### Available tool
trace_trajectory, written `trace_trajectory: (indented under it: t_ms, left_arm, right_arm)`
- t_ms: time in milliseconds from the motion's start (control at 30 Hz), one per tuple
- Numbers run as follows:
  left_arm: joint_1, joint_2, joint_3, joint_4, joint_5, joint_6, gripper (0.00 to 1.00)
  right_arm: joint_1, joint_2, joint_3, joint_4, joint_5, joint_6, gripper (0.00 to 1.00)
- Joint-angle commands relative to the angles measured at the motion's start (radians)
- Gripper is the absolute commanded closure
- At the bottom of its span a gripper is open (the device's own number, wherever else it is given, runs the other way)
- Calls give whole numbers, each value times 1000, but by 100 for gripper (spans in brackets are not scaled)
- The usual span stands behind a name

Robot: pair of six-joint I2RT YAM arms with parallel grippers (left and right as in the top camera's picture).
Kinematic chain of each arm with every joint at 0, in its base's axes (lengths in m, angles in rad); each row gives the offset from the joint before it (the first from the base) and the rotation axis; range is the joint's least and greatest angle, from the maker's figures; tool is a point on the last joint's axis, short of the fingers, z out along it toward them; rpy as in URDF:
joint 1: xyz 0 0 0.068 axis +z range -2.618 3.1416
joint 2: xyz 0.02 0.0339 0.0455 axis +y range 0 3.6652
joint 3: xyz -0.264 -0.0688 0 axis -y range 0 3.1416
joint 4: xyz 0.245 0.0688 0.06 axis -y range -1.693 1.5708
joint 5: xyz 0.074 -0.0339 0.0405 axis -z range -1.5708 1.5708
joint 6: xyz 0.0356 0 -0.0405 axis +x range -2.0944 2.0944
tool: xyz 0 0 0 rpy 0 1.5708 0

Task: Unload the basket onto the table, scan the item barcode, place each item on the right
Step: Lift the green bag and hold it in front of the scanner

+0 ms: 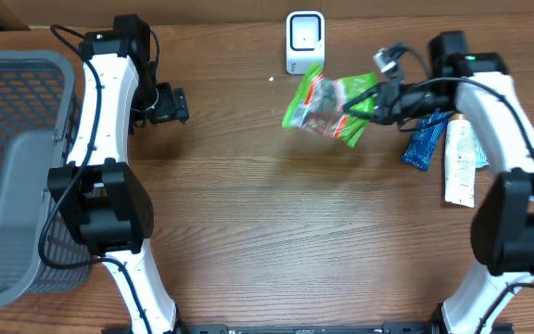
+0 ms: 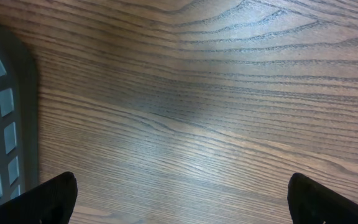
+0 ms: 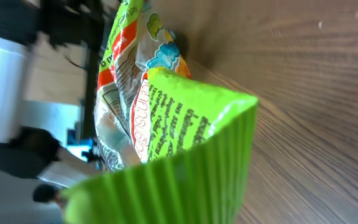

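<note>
- At the far left, a grey mesh basket (image 1: 7,167) is seen on the table (image 1: 248,241), and the left arm (image 1: 105,83) is bent up beside it along the rear edge.
- The left gripper (image 1: 176,104) is held out toward the middle, with its jaws spread wide and nothing between them.
- In the left wrist view, only the two dark fingertips (image 2: 51,198) are caught at the bottom corners. Bare wood grain lies between them, and the basket wall is glimpsed at the left border.
- At rear centre, the white scanner (image 1: 305,42) is laid with its window facing up.
- Just in front of the scanner and slightly right, the green snack packet (image 1: 327,109) is held tilted and appears to be lifted off the wood.
- The packet's right end is pinched by the right gripper (image 1: 378,100), whose jaws are clamped together on the crimped seal.
- The right arm (image 1: 503,102) is reached in from the right edge, with its wrist turned toward the centre.
- In the right wrist view, the middle of the frame is filled by the packet. The ribbed green seal is seen up close, and printed text runs sideways, detail the overhead view cannot give. The background there is blurred.
- Beneath the right arm, a blue packet (image 1: 427,141) and a white tube (image 1: 460,162) are lain side by side, and the blue packet is partly covered by the arm.
</note>
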Motion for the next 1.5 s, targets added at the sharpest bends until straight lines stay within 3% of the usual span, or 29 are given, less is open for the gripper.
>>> trace_trajectory:
  t_ms: [0,233,500,700,900,1167,1467]
  left_arm:
    - [-13,-24,2,0,4,-10,0]
    - [-13,-24,2,0,4,-10,1]
    - [-13,-24,2,1,4,-10,0]
    - [-12,-24,2,0,4,-10,0]
    - [-13,-24,2,0,4,-10,0]
    - [-13,-24,2,1,4,-10,0]
    - [-13,-24,2,0,4,-10,0]
  right_arm:
    - [-61,-70,34,14,-91,85,96]
    - [-97,-80,34,154,19,259,96]
    - [11,-80,34,418,571,575,96]
    - [170,-80,34,617,1205,578,96]
    - [326,-66,33,863,1580,176,96]
    - [415,34,33,1183,1677,-435,96]
    - [417,145,33,1343,1732,-764,96]
